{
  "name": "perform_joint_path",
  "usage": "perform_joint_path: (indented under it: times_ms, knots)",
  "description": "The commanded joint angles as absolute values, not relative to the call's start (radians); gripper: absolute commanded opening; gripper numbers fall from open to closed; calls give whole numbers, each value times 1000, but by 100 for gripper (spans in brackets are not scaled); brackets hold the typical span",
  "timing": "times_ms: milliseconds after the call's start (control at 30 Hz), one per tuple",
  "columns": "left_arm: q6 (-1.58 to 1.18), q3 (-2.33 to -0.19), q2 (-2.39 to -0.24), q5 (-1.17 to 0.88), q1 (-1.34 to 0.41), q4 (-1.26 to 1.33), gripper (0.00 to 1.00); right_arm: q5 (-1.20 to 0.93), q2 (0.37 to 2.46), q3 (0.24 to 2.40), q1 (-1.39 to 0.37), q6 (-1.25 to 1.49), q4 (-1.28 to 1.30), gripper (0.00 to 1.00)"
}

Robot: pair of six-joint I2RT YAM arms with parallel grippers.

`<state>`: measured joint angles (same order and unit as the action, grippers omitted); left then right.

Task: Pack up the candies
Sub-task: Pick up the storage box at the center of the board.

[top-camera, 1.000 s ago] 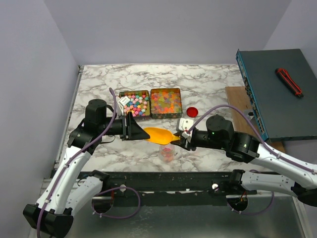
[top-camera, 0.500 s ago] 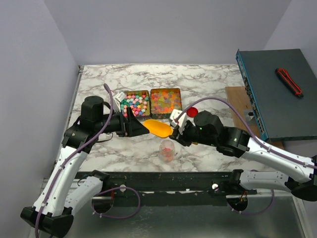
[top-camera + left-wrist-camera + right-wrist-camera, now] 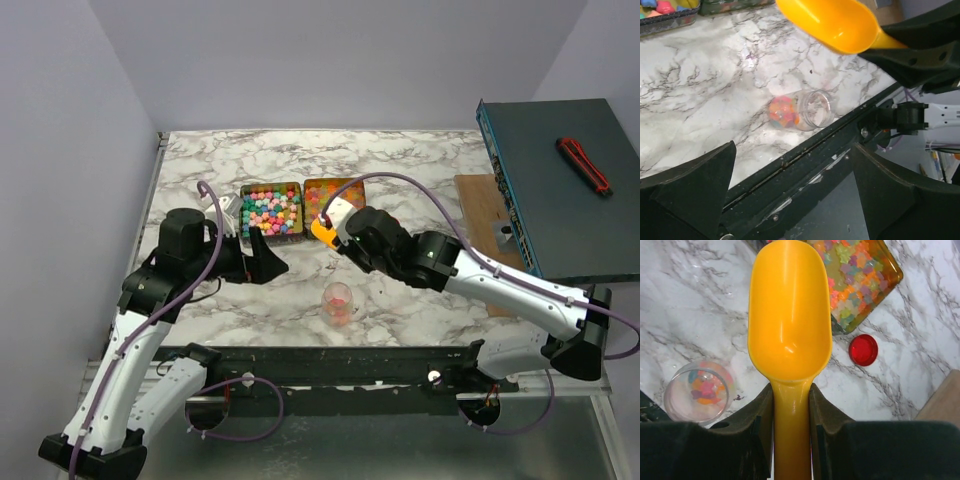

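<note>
My right gripper (image 3: 791, 412) was clamped on the handle of the yellow-orange plastic scoop (image 3: 789, 315). The scoop's bowl was empty, with its tip by the near corner of the amber square tin (image 3: 895, 272) of glossy jelly candies (image 3: 855, 280). My left gripper (image 3: 264, 258) stood with jaws wide apart, holding nothing, just near the second square tin (image 3: 270, 185) of pastel candies (image 3: 272, 208). A few mixed candies (image 3: 782, 111) lay in the small clear jar (image 3: 815, 107) by the marble table's (image 3: 420, 170) near edge, apart from both grippers.
</note>
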<state>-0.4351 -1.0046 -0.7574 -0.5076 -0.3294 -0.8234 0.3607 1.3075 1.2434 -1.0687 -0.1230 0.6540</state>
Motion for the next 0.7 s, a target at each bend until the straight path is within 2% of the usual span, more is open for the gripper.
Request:
perform_joint_path:
  times_ms: [0, 300, 667]
  knots:
    - [-387, -942, -737, -439, -329, -815, 99, 479, 1372, 1342, -1037, -121, 753, 1]
    - [-351, -854, -726, -419, -328, -733, 99, 526, 1505, 1458, -968, -165, 853, 1]
    - [-436, -864, -847, -482, -328, -625, 99, 526, 1486, 1397, -852, -187, 746, 1]
